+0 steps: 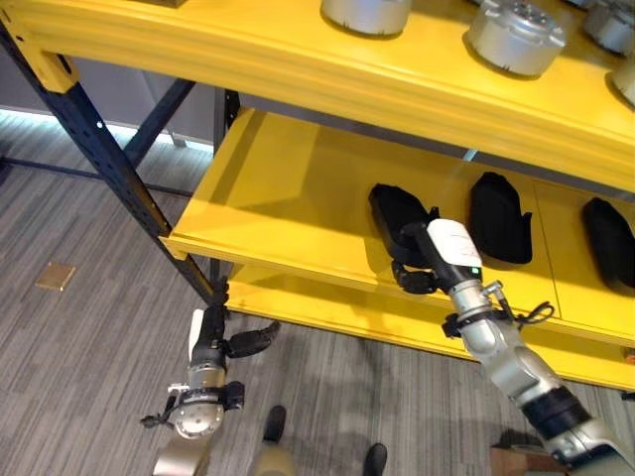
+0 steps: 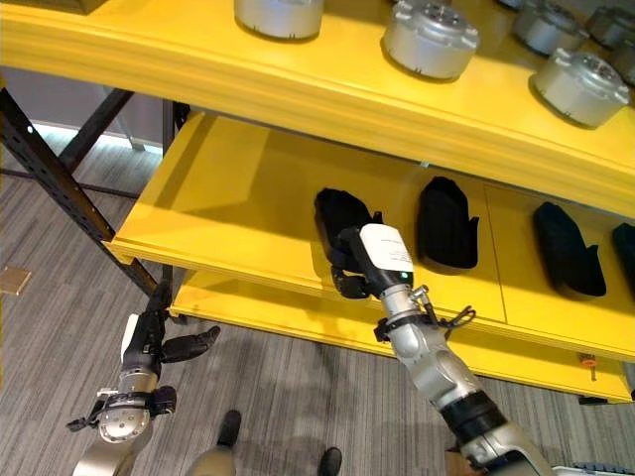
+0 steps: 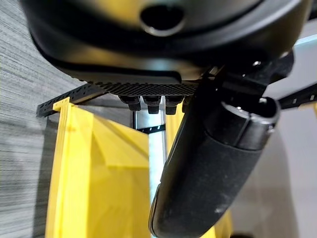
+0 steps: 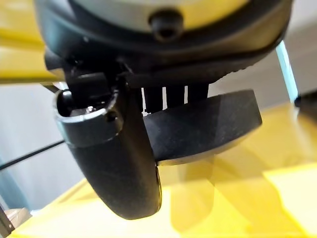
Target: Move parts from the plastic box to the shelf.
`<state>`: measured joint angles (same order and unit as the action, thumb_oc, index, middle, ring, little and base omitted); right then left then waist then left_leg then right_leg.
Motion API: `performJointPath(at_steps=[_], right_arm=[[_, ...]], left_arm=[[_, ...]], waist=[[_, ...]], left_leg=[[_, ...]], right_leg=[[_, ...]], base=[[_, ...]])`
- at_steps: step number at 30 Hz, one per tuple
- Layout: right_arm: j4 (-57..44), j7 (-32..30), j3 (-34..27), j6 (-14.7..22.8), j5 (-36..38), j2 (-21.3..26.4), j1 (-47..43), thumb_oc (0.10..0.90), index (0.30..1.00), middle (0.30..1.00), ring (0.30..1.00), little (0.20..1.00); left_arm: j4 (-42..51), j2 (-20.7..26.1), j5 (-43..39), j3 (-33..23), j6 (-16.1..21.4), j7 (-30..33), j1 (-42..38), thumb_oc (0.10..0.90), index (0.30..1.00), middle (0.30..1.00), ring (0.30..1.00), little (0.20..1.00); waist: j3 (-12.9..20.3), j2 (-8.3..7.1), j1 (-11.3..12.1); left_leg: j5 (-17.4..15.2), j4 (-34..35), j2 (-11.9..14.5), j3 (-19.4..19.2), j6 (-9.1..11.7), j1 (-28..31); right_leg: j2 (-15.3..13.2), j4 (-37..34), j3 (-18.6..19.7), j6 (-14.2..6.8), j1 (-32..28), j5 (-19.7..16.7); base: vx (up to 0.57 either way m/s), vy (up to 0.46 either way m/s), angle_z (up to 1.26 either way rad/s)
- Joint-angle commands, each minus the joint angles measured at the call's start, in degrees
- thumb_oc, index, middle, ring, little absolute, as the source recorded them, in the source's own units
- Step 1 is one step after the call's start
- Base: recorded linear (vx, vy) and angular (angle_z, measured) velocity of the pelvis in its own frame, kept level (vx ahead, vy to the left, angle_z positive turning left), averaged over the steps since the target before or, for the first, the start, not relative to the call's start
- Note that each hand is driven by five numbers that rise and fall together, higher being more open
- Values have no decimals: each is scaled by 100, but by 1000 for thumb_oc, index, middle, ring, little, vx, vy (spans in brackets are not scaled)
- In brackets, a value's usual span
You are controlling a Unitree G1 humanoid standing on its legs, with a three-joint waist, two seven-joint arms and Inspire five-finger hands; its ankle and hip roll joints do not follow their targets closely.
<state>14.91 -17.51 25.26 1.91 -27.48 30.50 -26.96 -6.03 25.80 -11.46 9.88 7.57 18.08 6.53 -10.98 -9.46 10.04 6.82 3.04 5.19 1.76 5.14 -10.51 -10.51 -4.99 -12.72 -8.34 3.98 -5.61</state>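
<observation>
My right hand (image 1: 448, 253) reaches onto the yellow middle shelf (image 1: 288, 188). It is shut on the near end of a black moulded part (image 1: 395, 211) held just above the shelf board. In the right wrist view that black part (image 4: 213, 124) sits between the thumb (image 4: 119, 168) and the fingers, just above the yellow board. Three more black parts (image 1: 499, 218) (image 1: 607, 240) lie on the same shelf to its right. My left hand (image 1: 211, 342) hangs low by the shelf's front left corner, fingers straight, thumb (image 3: 213, 183) out, holding nothing.
Several round silver metal parts (image 1: 516, 35) stand on the yellow upper shelf (image 1: 248, 55). A dark blue rack post (image 1: 99, 149) slants down at the left. A lower yellow shelf (image 1: 327, 307) runs under the middle one. Grey carpet floor (image 1: 79, 377) with a small brass plate (image 1: 56, 276).
</observation>
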Motion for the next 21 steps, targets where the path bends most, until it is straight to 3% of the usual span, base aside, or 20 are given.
performJointPath(at_steps=[1, 4, 5, 8, 10, 21], right_arm=[[-154, -639, -327, 91, 312, 351, -1428, 400, 300, 300, 300, 300], [335, -809, -122, -19, 401, 641, -2411, 400, 300, 300, 300, 300], [361, -815, -103, -16, 407, 650, -2461, 400, 300, 300, 300, 300], [657, -950, -55, -86, 462, 925, -3158, 400, 300, 300, 300, 300], [808, -1015, -28, -140, 476, 1110, -3478, 400, 300, 300, 300, 300], [1050, -1242, -72, -218, 637, 1181, -4102, 400, 300, 300, 300, 300]], left_arm=[[716, 130, -148, 93, 637, 23, -508, 900, 1000, 1000, 1000, 1000], [715, 307, -188, 179, 720, 112, -756, 900, 1000, 1000, 1000, 1000], [709, 294, -189, 171, 720, 114, -785, 900, 1000, 1000, 1000, 1000], [669, 399, -183, 168, 768, 183, -898, 900, 1000, 1000, 1000, 1000], [604, 356, -253, 114, 759, 213, -846, 900, 1000, 1000, 1000, 1000], [643, 337, -296, 60, 789, 263, -870, 900, 1000, 1000, 1000, 1000]], waist=[[-179, 75, 96], [-718, 231, 167], [-737, 245, 160], [-1072, 491, 133], [-1134, 631, 88], [-1290, 830, 4]], left_leg=[[-186, -328, 257, -468, -84, -177], [-245, -897, 271, -371, -77, -666], [-266, -952, 274, -363, -79, -709], [-394, -1510, 251, -256, -49, -1252], [-482, -1782, 218, -252, -32, -1482], [-527, -1858, 239, -349, -74, -1652]], right_leg=[[-273, 129, 7, -255, -214, 39], [-339, 639, -78, -201, 186, 145], [-343, 704, -70, -200, 231, 175], [-446, 1418, -29, -126, 789, 390], [-485, 1783, -8, -91, 1088, 462], [-514, 1850, 130, -80, 1429, 441]], base=[[-211, -68, -8], [-234, -29, -7], [-188, 8, 3], [-164, 31, 1], [-67, 28, 14], [-20, 12, -1]])
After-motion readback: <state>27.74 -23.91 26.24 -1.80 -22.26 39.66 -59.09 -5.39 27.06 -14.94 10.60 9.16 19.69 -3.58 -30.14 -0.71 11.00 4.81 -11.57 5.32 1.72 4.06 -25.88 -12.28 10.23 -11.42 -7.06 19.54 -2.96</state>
